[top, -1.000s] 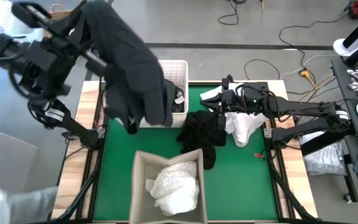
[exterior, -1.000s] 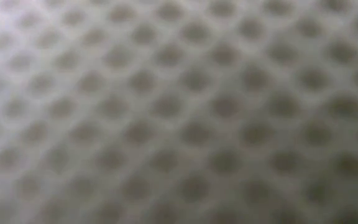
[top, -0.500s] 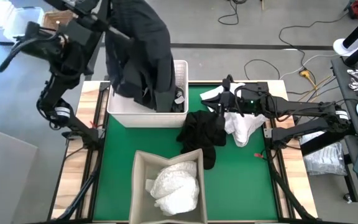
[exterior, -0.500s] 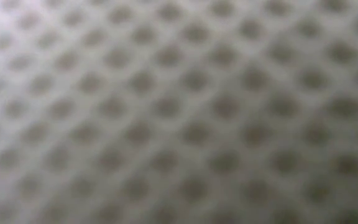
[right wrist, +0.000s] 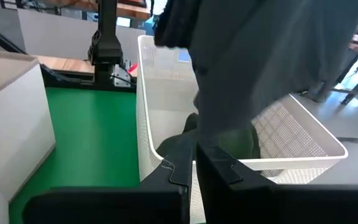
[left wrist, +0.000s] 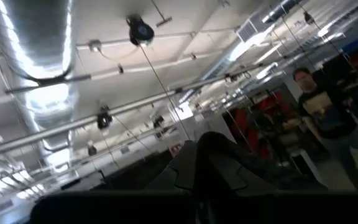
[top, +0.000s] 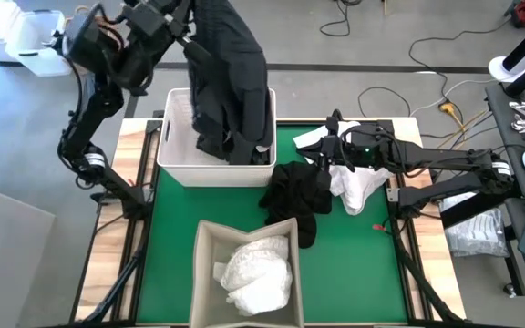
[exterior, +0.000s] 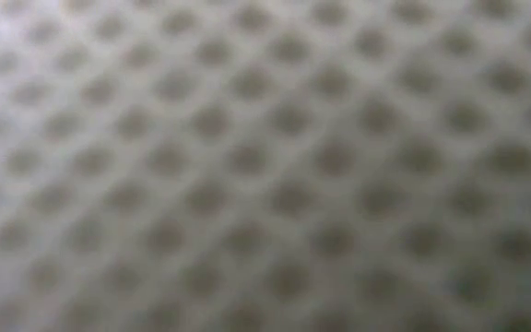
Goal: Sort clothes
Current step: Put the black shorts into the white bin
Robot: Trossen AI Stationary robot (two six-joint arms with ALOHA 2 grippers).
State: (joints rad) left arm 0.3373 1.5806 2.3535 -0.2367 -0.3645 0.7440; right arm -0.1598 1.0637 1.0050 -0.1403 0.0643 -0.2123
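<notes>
My left gripper [top: 188, 29] is raised above the table's far left and is shut on a dark garment [top: 231, 82]. The garment hangs over the white plastic basket [top: 176, 159], in which more dark clothes [right wrist: 229, 140] lie. My right gripper [top: 328, 150] is shut, with nothing between its fingers [right wrist: 194, 168]. It hovers over a white garment and beside a black one, both lying on the green mat [top: 171, 228]. A beige bin [top: 208, 246] holds white clothes [top: 258, 269]. My left gripper holds the dark garment by its top end [top: 210, 20]; the cloth and the arm hide the fingers' hold. The garment hangs slack below the gripper, and its lower end [top: 231, 150] reaches down inside the basket.
A close mesh surface [exterior: 265, 166] fills the low view and hides everything else there. The left wrist view looks up at the ceiling, with a person [left wrist: 319, 106] standing beyond the table. Cables lie on the floor [top: 399, 91] past the far edge.
My left gripper has swung toward the table's right with the dark garment and sunk a little. The garment, which was held up in the air above the basket, now hangs over the basket with its lower end inside.
</notes>
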